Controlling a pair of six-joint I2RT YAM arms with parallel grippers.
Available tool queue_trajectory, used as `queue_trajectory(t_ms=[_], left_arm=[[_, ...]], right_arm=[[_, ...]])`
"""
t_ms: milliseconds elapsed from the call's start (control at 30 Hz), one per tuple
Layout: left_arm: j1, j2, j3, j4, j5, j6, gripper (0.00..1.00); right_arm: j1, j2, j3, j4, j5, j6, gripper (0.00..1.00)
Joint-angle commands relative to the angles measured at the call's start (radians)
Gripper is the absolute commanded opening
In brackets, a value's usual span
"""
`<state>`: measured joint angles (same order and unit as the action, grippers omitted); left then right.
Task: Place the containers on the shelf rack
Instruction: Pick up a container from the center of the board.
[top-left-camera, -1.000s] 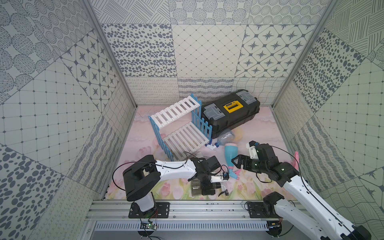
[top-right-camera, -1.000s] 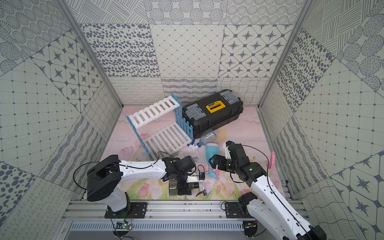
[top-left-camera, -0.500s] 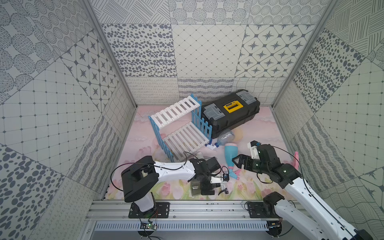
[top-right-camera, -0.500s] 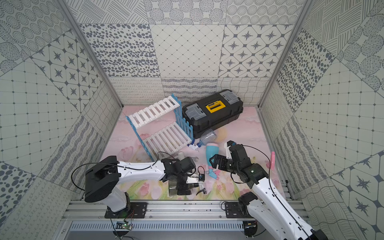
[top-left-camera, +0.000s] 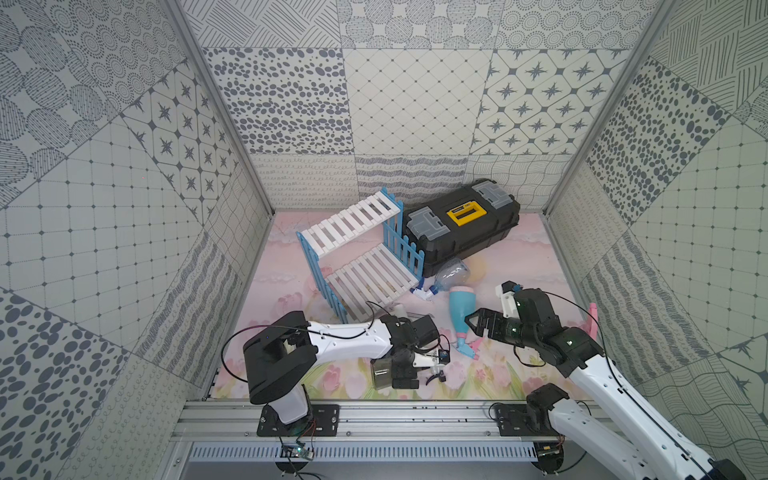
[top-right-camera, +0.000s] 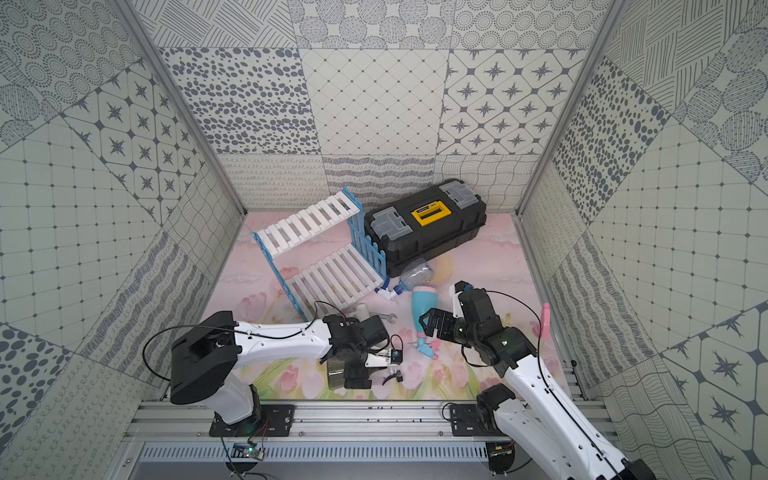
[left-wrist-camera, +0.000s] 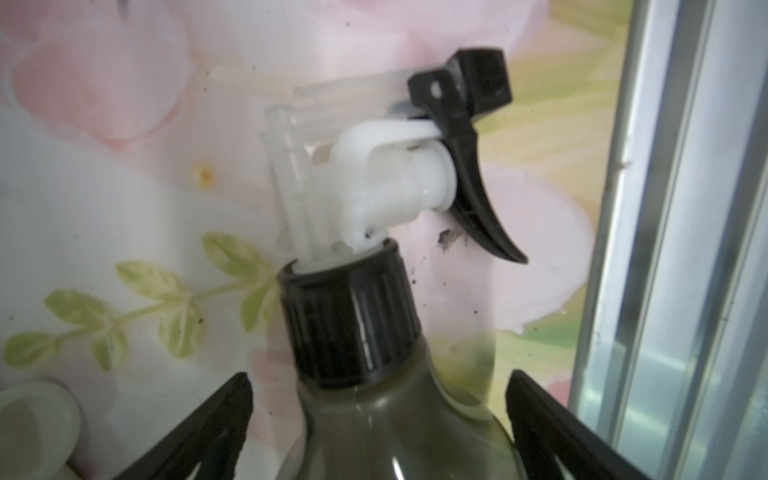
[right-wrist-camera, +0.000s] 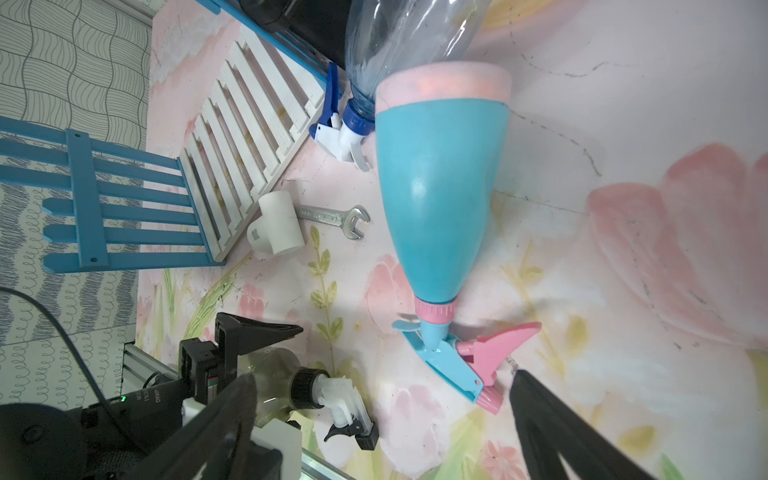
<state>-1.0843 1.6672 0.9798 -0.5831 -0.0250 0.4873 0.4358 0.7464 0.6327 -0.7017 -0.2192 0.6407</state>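
So the left hand (left-wrist-camera: 379, 376) is sitting spread around the grey bottle (left-wrist-camera: 386, 424), one finger either side of its shoulder. It's not looking clamped yet, since a gap is showing on at least one side. The bottle is lying on its side on the desk (top-left-camera: 282, 299), right alongside the front rail (left-wrist-camera: 665, 249). Nothing is sitting on the rack (top-left-camera: 365, 274); it's standing well beyond the hand with both shelves bare.

What's worrying: the fingers are sitting where the bottle is tapering toward the cap, so a squeeze could be sliding them down the slope instead of trapping the body. It's round and slick-looking too, so it could be rolling off toward the rail. And if it's getting lifted by that end, the body is probably going to be sagging.

The pipe fitting (right-wrist-camera: 276, 224) and wrench (right-wrist-camera: 332, 216) are lying between that hand and the rack, so a low carry is risking a bump.

The right hand (right-wrist-camera: 382, 374) is hanging wide open and empty, with the blue bottle (right-wrist-camera: 436, 187) lying just ahead of it, trigger end nearest. That one's a cone, so same slip problem. The clear bottle (right-wrist-camera: 395, 33) is looking like it's touching blue's far end, so dragging blue could be setting it rolling. Both hands are also hovering near each other, so a clash is possible.
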Motion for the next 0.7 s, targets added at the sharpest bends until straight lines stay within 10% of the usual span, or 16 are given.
queue_trajectory(t_ms=[0,300,667], left_arm=[[-0.009,0.005,0.006,-0.112,-0.05,-0.04,0.75],[0.033,-0.23,-0.064,0.026,-0.035,-0.202,0.63],[0.142,-0.544,-0.107,0.475,-0.003,-0.688,0.63]], right_arm=[[-0.005,-0.011,0.008,0.015,0.01,0.002,0.97],[-0.005,-0.038,0.09,0.014,-0.106,0.042,0.97],[-0.002,-0.041,0.244,0.319,-0.406,0.164,0.97]])
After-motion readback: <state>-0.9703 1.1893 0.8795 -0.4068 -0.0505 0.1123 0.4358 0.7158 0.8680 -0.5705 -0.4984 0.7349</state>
